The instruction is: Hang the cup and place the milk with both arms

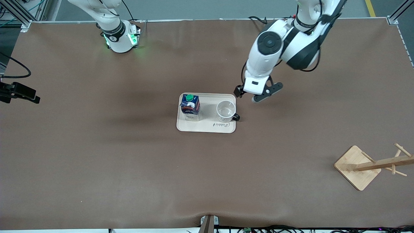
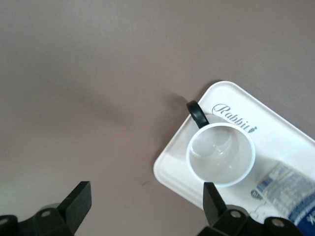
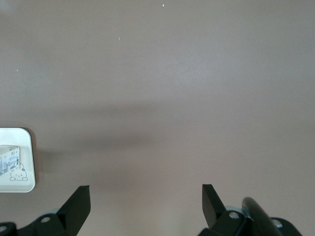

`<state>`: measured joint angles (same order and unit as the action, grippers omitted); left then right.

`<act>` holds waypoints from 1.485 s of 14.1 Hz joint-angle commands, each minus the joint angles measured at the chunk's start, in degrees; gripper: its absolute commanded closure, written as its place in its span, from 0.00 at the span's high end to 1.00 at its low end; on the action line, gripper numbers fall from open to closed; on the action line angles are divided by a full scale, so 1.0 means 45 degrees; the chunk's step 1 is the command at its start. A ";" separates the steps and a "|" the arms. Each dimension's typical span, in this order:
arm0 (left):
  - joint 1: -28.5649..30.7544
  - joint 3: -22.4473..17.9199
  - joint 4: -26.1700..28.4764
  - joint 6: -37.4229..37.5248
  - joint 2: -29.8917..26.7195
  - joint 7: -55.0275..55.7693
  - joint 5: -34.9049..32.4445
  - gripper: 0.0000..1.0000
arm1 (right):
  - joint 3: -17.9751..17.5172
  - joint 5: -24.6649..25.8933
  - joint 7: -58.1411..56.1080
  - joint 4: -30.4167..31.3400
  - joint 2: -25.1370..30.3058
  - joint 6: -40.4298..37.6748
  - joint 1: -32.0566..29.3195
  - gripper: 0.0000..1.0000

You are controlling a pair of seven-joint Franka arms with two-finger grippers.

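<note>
The white cup (image 1: 225, 110) with a black handle (image 1: 236, 117) stands upright on a cream tray (image 1: 207, 127). The handle points toward the left arm's end of the table. The dark blue milk (image 1: 190, 106) with a green cap stands on the same tray beside the cup. My left gripper (image 1: 254, 95) is open and empty over the bare table just off the tray's corner by the cup. Its wrist view shows the cup (image 2: 221, 154), the tray (image 2: 172, 169) and part of the milk (image 2: 295, 194) past its open gripper (image 2: 146, 201). My right gripper (image 3: 145, 204) is open over bare table and at the left edge of the front view.
A wooden cup rack (image 1: 357, 166) with pegs stands near the front camera at the left arm's end of the table. A tray corner (image 3: 24, 184) shows in the right wrist view.
</note>
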<state>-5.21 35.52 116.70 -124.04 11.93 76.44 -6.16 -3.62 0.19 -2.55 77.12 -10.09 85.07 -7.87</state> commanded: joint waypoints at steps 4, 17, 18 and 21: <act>-0.0774 0.0055 -0.0250 -0.1554 0.2328 0.4238 -0.2808 0.92 | -0.0073 -0.0257 0.0000 -0.0087 -0.0842 0.0782 -0.0086 1.00; -0.1127 0.0016 -0.0562 -0.2552 0.3716 0.6840 -0.4431 0.33 | -0.0034 -0.0667 0.0156 0.0634 -0.1956 0.0530 -0.0048 1.00; -0.1127 -0.0004 -0.0660 -0.2553 0.3852 0.6821 -0.4432 0.24 | -0.0034 -0.0686 0.0156 0.0713 -0.2016 0.0549 0.0011 1.00; -0.1127 -0.0004 -0.0895 -0.2436 0.3971 0.6801 -0.4977 0.00 | -0.0073 -0.1289 0.0175 0.0810 -0.2035 0.0491 0.0245 1.00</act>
<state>-10.14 35.51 114.07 -135.19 28.80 105.82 -25.95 -3.71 -3.45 -2.53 80.23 -19.66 87.84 -7.30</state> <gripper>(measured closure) 0.934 0.000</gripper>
